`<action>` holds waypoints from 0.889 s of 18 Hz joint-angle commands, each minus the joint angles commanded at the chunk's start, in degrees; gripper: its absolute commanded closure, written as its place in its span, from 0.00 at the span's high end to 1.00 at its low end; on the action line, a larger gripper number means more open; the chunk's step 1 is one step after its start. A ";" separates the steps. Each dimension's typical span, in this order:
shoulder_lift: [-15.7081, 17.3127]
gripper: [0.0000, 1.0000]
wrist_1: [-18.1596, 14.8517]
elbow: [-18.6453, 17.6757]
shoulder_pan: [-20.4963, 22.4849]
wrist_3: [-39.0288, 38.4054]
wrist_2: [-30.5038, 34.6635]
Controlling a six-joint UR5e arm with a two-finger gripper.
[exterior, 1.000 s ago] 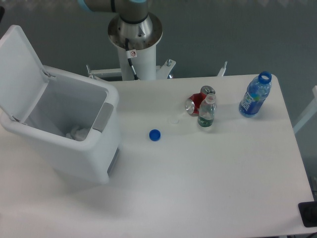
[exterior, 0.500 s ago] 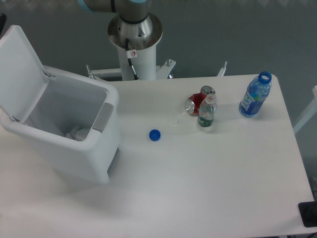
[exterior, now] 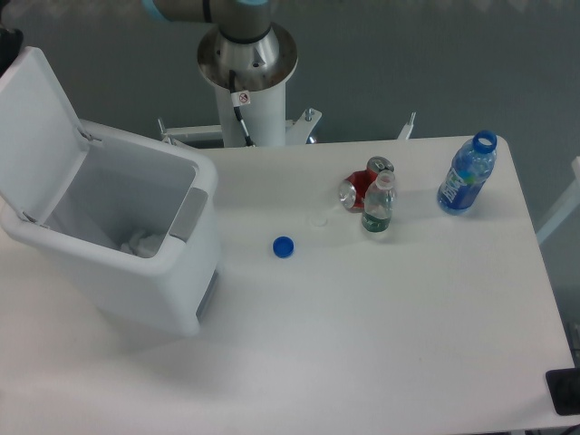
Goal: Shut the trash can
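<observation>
Peeking in at the top-left corner, our hand [exterior: 7,38] sits just above the trash can [exterior: 136,263] lid's raised edge, its spread impossible to tell.

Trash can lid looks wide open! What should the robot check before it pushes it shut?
1. Lid open and reachable: ok, it stands tilted up at the left.
2. Nothing sticking over the trash can rim: ok, trash lies low inside.
3. Blue cap and bottles clear of the bin: ok, apart on the table.
4. Gripper position: cannot tell, only a dark bit shows by the lid's top edge.
5. Gripper open or shut: cannot tell.
</observation>
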 joint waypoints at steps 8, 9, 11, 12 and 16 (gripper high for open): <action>0.09 1.00 0.09 -0.09 1.49 0.09 3.87; 0.00 1.00 0.09 -0.09 1.93 0.09 4.39; -0.09 1.00 0.17 -0.09 2.98 0.09 5.36; -0.09 1.00 0.18 -0.09 3.77 0.17 5.45; -0.17 1.00 0.17 -0.17 5.97 1.41 5.54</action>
